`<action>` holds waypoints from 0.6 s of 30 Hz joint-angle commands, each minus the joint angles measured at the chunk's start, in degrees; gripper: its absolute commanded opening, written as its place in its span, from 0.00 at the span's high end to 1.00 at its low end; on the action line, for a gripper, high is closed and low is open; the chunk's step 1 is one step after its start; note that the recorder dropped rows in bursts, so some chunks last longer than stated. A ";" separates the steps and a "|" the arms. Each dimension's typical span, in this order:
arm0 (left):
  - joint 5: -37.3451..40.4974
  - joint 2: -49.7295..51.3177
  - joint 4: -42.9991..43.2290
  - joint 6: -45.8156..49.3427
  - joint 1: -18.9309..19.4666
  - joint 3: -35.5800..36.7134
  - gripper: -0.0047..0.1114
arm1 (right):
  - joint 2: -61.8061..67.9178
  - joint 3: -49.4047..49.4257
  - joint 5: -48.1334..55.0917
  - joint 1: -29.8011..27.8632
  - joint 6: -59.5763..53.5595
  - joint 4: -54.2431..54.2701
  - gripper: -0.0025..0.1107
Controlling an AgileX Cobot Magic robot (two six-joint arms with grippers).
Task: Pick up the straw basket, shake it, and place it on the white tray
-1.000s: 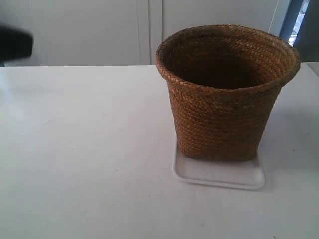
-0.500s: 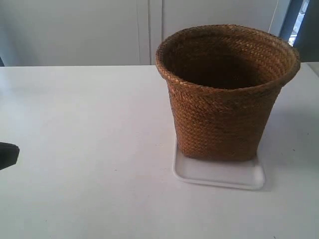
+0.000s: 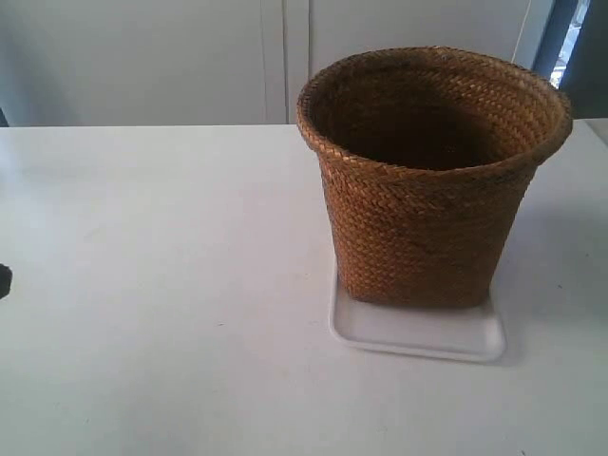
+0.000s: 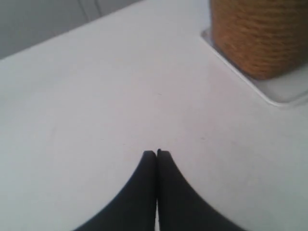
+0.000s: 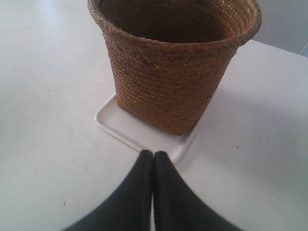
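Observation:
The straw basket (image 3: pixel 429 180) stands upright on the white tray (image 3: pixel 418 334), right of the table's middle in the exterior view; its inside is dark. The left wrist view catches the basket's lower wall (image 4: pixel 260 33) on the tray's corner (image 4: pixel 284 91), well away from my left gripper (image 4: pixel 157 153), which is shut and holds nothing. In the right wrist view the basket (image 5: pixel 173 72) sits on the tray (image 5: pixel 139 132), and my right gripper (image 5: pixel 153 154) is shut and empty just in front of the tray's near corner. A dark sliver of an arm (image 3: pixel 4 281) shows at the exterior view's left edge.
The white table (image 3: pixel 161 285) stretches wide to the left of the basket. A pale wall with cabinet panels (image 3: pixel 190 57) stands behind the table's far edge.
The dark arm at the exterior view's left edge dropped from the upper left and slid almost out of frame. Basket and tray have not moved.

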 commanded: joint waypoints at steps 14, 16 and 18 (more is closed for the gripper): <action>-1.15 -24.50 -0.26 -5.03 13.47 20.60 0.96 | -0.28 0.15 -0.06 -0.06 -0.62 0.30 0.98; -0.93 -24.72 -0.26 -4.92 13.47 20.60 0.96 | -0.28 0.15 -0.06 -0.06 -0.62 0.30 0.98; -1.03 -24.72 -0.26 -4.80 13.47 20.60 0.96 | -0.28 0.15 -0.06 -0.06 -0.62 0.30 0.98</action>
